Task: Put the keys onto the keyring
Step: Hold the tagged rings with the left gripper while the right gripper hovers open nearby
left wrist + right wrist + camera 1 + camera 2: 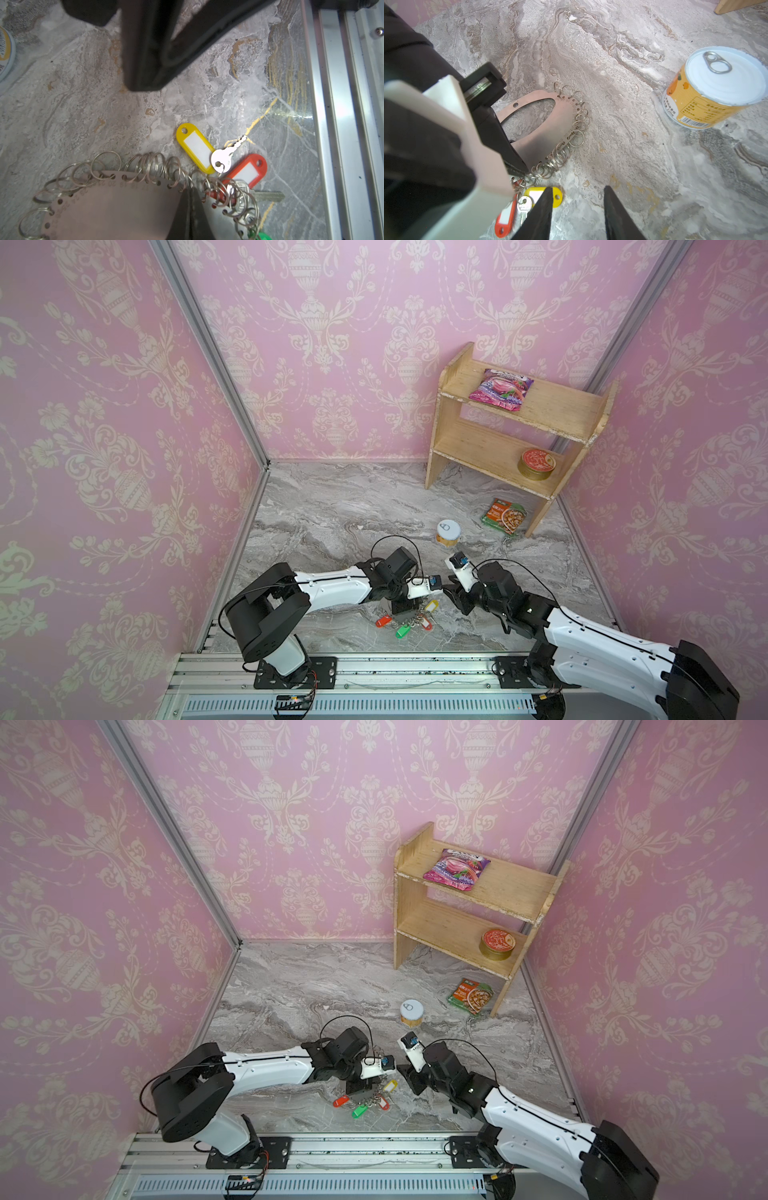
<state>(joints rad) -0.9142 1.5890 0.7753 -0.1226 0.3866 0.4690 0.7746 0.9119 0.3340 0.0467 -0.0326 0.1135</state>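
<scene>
Currently the left gripper (190,204) is clamped shut on the edge of the keyring (116,199), a flat metal plate at the near middle of the table (332,510). Just right of that grip the keys (221,162) lie between a yellow tag (196,148) and a red tag (248,169). Beside them the right gripper (578,188) hovers, jaws apart and empty, one finger hiding part of the yellow tag. Farther back and right stands a can (716,87).
</scene>
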